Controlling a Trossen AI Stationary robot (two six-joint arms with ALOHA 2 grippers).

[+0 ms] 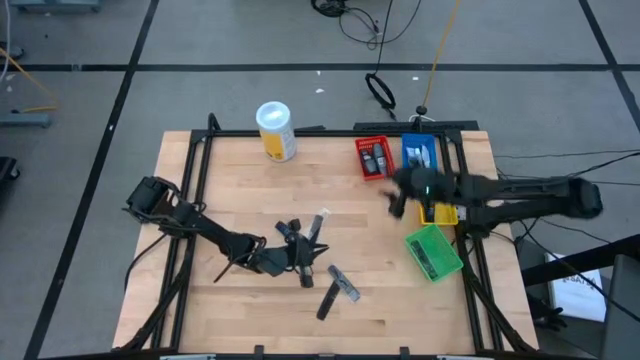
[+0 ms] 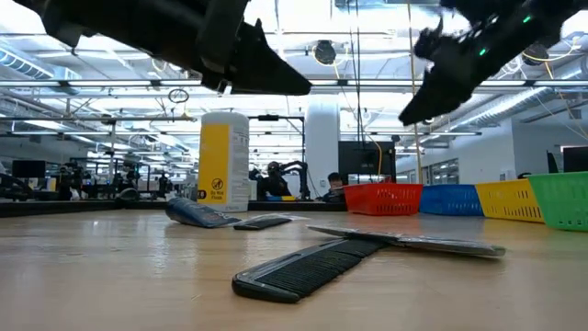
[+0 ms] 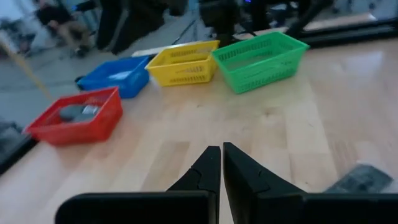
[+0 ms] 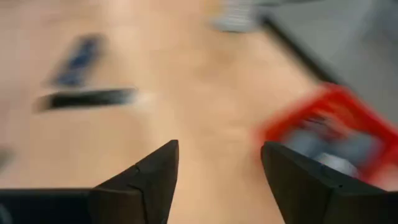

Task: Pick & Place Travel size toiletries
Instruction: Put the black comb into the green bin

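Left gripper [image 1: 300,255] raised over table centre, fingers [image 3: 208,171] clenched together, nothing between them. Loose travel toiletries around it on the light wood tabletop [image 1: 220,180]: dark tubes and a silver-white sachet [image 1: 318,224] just below the fingertips, a grey sachet [image 1: 344,283] and a black ribbed comb-like piece [image 1: 327,300] nearer the front edge. Tall white canister with yellow label [image 1: 276,131] upright at the back edge. Red mesh bin [image 1: 373,157] at back right holds grey and dark toiletries; blue mesh bin [image 1: 419,153] just beside it, also with items. Right gripper [image 1: 395,200] hovers in front of the red bin, jaws spread, empty. Yellow mesh bin [image 1: 440,214] partly under the right arm. Green mesh bin [image 1: 434,251] next along, tilted askew, dark item inside.
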